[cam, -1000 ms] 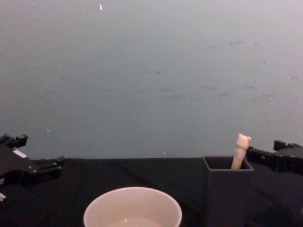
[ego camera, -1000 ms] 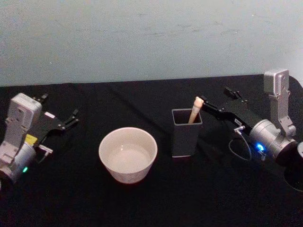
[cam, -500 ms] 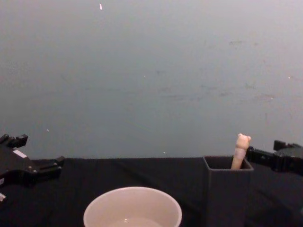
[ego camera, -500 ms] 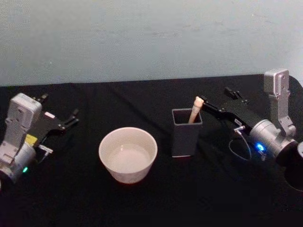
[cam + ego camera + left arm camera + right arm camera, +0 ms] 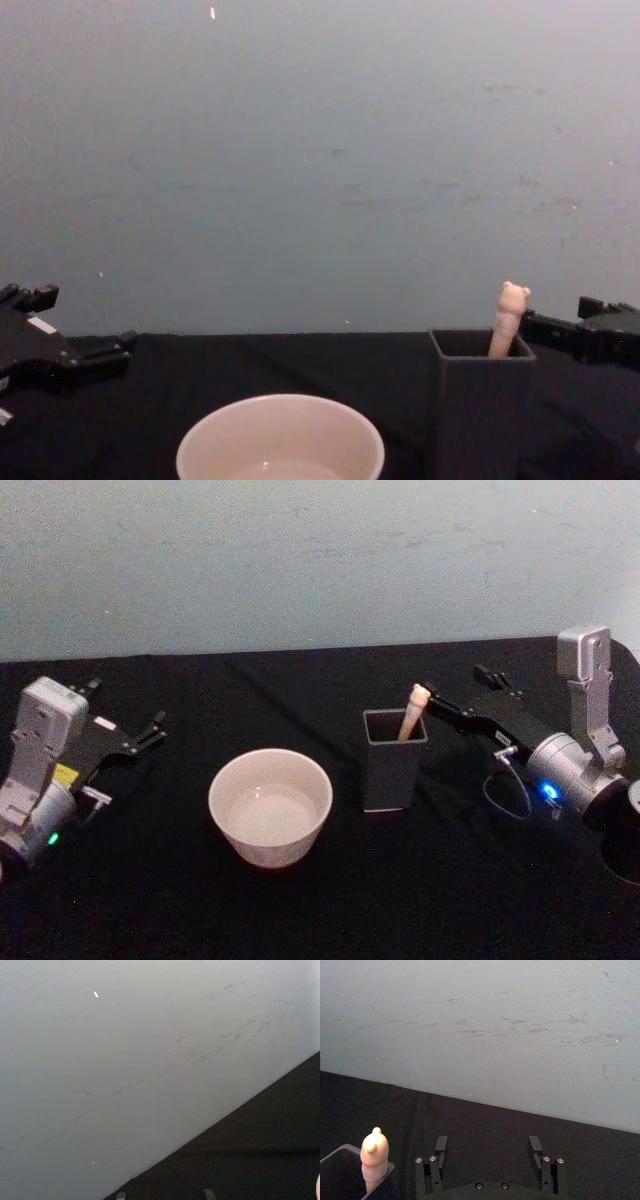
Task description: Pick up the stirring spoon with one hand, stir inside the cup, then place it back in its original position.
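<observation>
Stirring spoon (image 5: 411, 713) stands in the dark grey holder (image 5: 392, 761), leaning toward its right far corner, the bear-head top poking above the rim. Right gripper (image 5: 458, 694) sits just right of that handle, fingers spread, one tip very near the spoon but not pinching it. Left of the holder, well apart, is the cream cup (image 5: 270, 806). Left gripper (image 5: 128, 712) hovers far left above the black table (image 5: 300, 910), fingers parted.
</observation>
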Controlling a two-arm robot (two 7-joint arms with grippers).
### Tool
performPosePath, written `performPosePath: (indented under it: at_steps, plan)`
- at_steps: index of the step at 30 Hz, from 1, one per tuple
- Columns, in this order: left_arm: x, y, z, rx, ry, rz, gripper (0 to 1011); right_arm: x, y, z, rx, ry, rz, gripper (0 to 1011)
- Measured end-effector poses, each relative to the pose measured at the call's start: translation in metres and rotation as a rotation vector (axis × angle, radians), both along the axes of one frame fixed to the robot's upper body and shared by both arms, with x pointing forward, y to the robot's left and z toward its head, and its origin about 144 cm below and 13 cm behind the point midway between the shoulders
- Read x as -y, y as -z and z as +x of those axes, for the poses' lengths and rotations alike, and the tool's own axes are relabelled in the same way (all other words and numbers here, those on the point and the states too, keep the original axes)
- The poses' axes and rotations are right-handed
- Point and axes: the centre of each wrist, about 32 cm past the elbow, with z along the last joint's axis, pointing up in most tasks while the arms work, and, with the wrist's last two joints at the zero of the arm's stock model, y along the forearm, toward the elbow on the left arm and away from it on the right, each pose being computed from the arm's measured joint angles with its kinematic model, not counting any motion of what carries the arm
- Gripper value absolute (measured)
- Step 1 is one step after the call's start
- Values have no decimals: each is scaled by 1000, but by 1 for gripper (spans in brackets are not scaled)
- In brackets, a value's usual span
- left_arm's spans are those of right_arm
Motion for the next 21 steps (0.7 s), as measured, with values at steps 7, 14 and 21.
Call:
performPosePath:
  at_steps: [7,14,21]
  plan:
    - [0,0,0,0,0,0,1001,0,0,0,0,0,0,1003]
    - [0,0,0,0,0,0,1001,0,0,0,0,0,0,1002]
    - [0,0,0,0,0,0,1001,0,0,0,0,0,0,1002]
